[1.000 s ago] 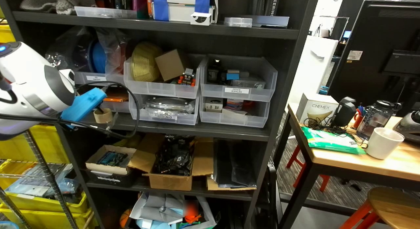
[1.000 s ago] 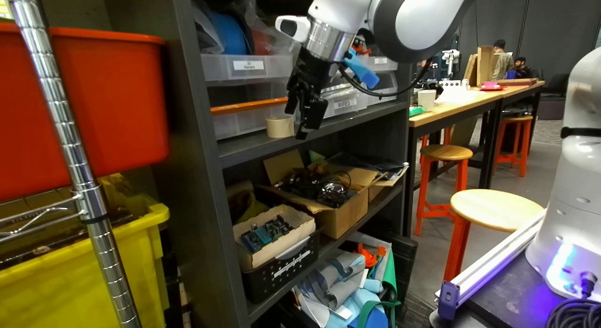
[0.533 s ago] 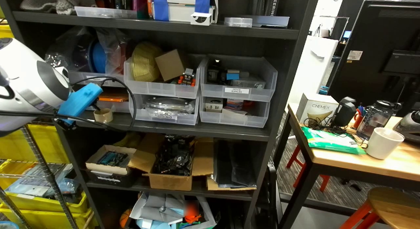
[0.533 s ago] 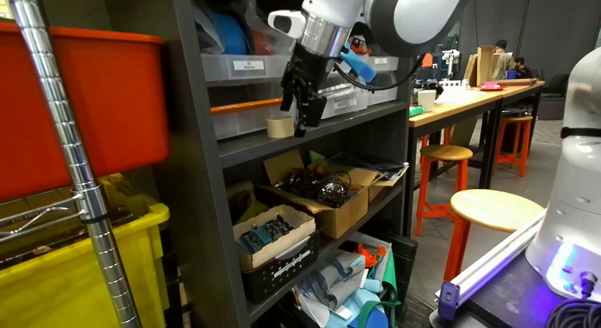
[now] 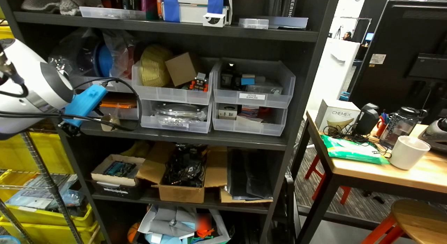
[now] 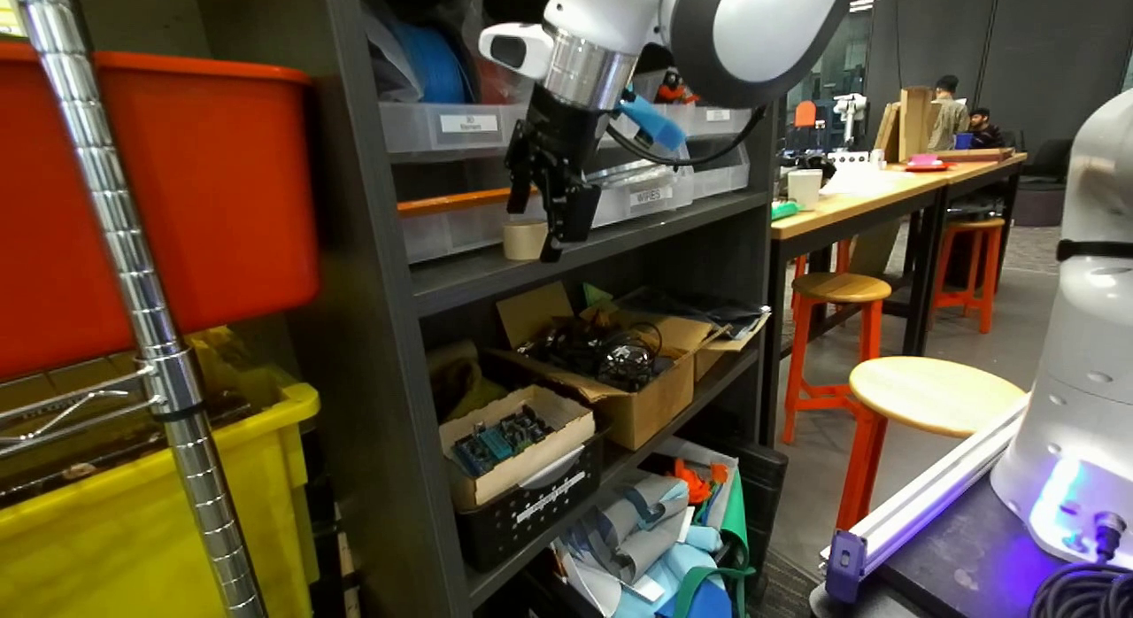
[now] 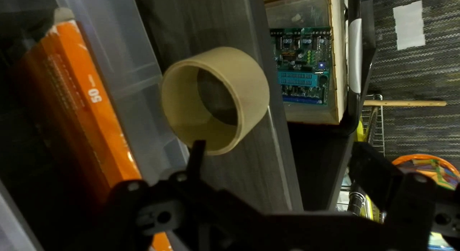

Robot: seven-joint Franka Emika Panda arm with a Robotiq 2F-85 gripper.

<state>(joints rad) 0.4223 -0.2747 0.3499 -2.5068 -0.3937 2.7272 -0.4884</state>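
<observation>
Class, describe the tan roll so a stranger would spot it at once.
Find the dark bookcase, then the shelf carrying stacked clear bins. Between a bin holding an orange item and that shelf's front edge sits the tan roll. Unlike the boxy bins, it is a short ring, hollow right through.

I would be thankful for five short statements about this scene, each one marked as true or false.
1. The black two-fingered claw stands open near the beige hollow cylinder. True.
2. The cylinder hangs in the air. False: it rests on a dark grey shelf.
3. Green electronic circuitry lies in an open cream-coloured box. True.
4. This box stands higher than the cylinder. False: it stands lower.
5. The white tapered cup stands on the pale wooden table. True.
</observation>
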